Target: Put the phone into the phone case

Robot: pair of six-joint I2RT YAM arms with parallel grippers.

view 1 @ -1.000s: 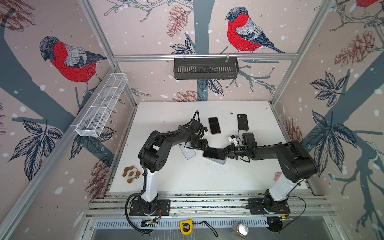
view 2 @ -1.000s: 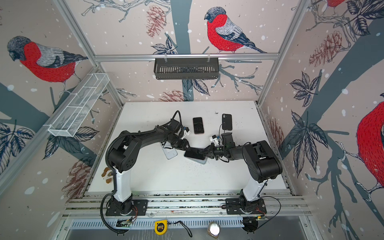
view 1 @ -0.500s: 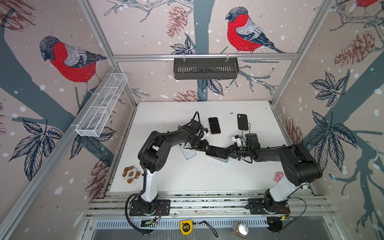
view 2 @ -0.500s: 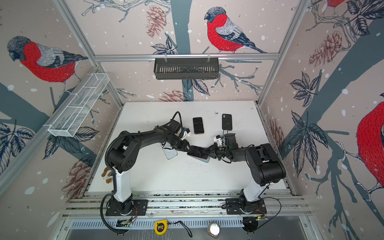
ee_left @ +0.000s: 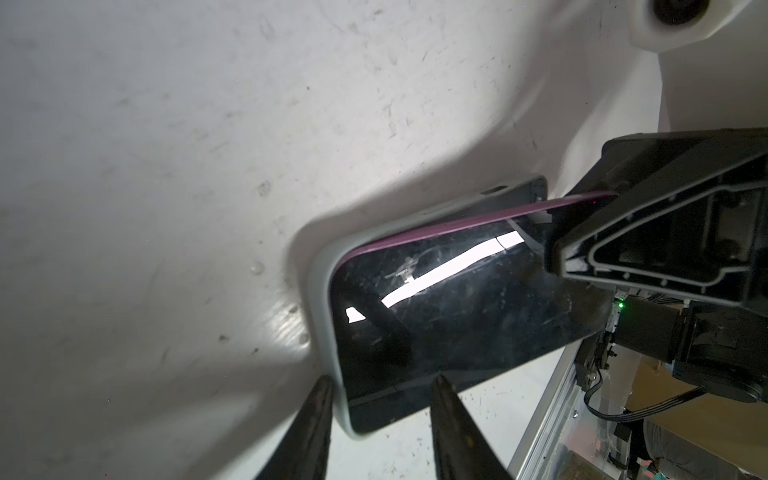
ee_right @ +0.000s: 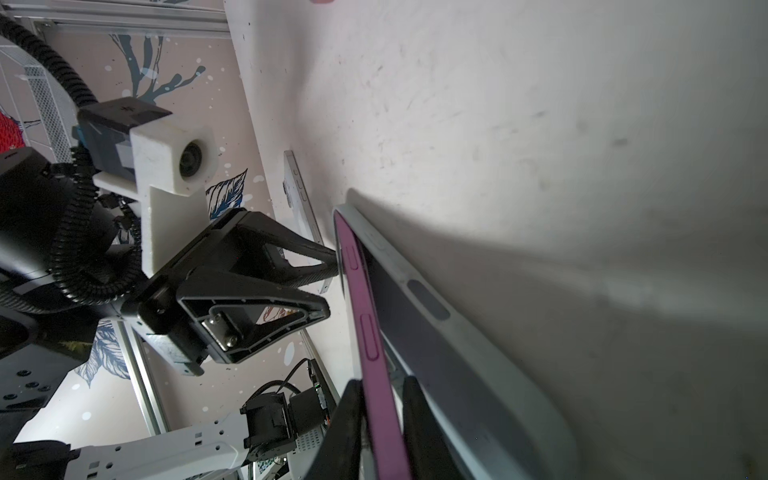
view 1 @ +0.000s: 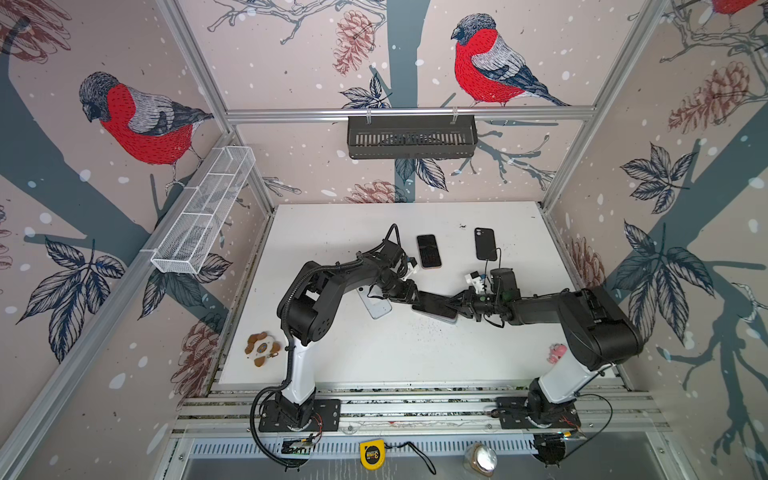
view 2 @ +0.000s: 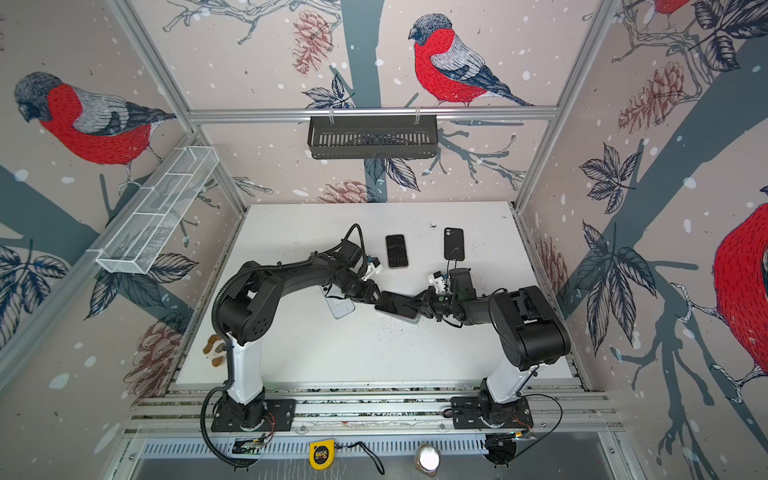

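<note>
Seating looked only half done: the slim purple-edged phone [ee_left: 457, 311] with its black glass face sat tilted, one end tucked inside the pale grey rubbery phone case [ee_left: 322, 299], the other end raised clear of the rim. The left gripper [ee_left: 382, 380] straddled the case's seated end, its fingers part open and not closed on it, probably to stop it sliding. The right gripper [ee_right: 382, 382] had its fingers close either side of the phone's raised end; whether they truly pinched it I could not tell. That hold seemingly let the phone pivot down. The pair sat near the middle of the scuffed white tabletop [view 1: 374, 357], with a spare dark handset [view 1: 428, 250] behind, and bullfinch-papered walls [view 1: 124, 124] and a black slotted basket [view 1: 411, 137] beyond.
</note>
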